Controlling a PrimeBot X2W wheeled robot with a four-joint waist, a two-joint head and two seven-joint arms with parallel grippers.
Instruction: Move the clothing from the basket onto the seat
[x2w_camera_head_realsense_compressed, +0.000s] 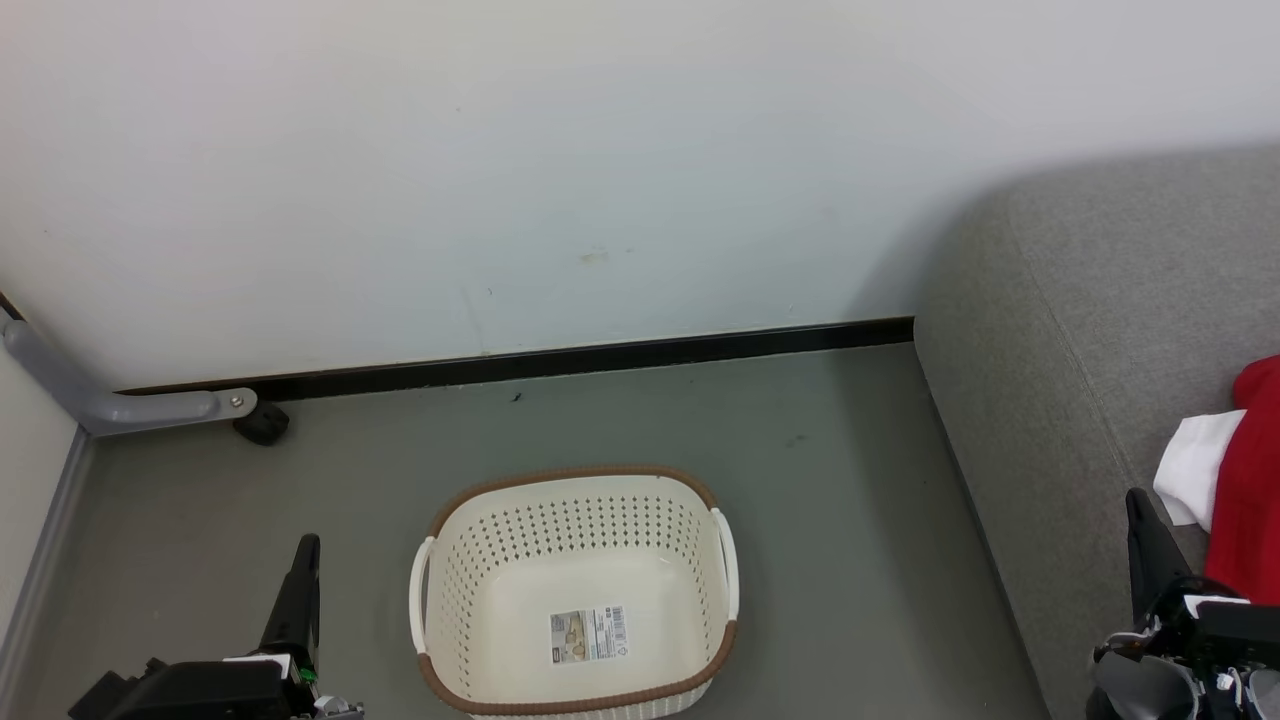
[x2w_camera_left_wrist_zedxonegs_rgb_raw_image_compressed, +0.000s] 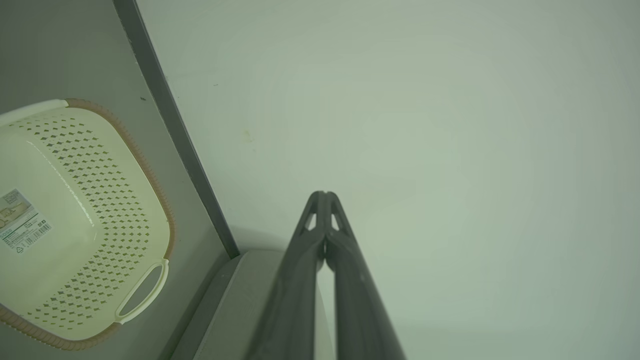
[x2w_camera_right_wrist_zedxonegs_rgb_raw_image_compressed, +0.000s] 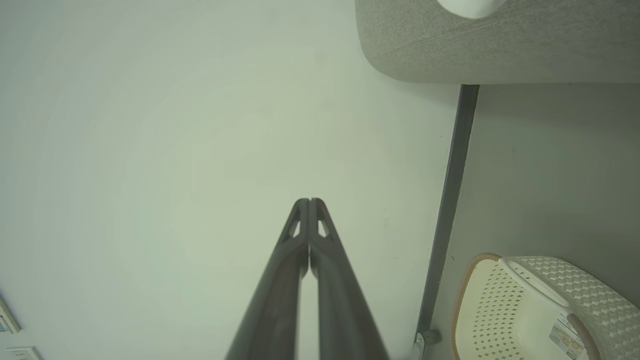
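Observation:
The cream perforated basket (x2w_camera_head_realsense_compressed: 575, 590) with a brown rim stands on the grey floor, holding nothing but a label sticker on its bottom. It also shows in the left wrist view as the basket (x2w_camera_left_wrist_zedxonegs_rgb_raw_image_compressed: 75, 220) and in the right wrist view as the basket (x2w_camera_right_wrist_zedxonegs_rgb_raw_image_compressed: 540, 310). Red clothing (x2w_camera_head_realsense_compressed: 1250, 480) with white trim lies on the grey seat (x2w_camera_head_realsense_compressed: 1090, 330) at the right edge. My left gripper (x2w_camera_head_realsense_compressed: 308, 545) is left of the basket, fingers shut together and holding nothing, as the left gripper (x2w_camera_left_wrist_zedxonegs_rgb_raw_image_compressed: 324, 194) shows. My right gripper (x2w_camera_head_realsense_compressed: 1135, 497) is shut beside the seat, close to the clothing; the right gripper (x2w_camera_right_wrist_zedxonegs_rgb_raw_image_compressed: 309, 201) holds nothing.
A pale wall with a black baseboard (x2w_camera_head_realsense_compressed: 560, 358) runs behind the basket. A grey metal leg with a black caster (x2w_camera_head_realsense_compressed: 262, 422) sits at the far left by the wall. Grey floor (x2w_camera_head_realsense_compressed: 840, 500) lies between basket and seat.

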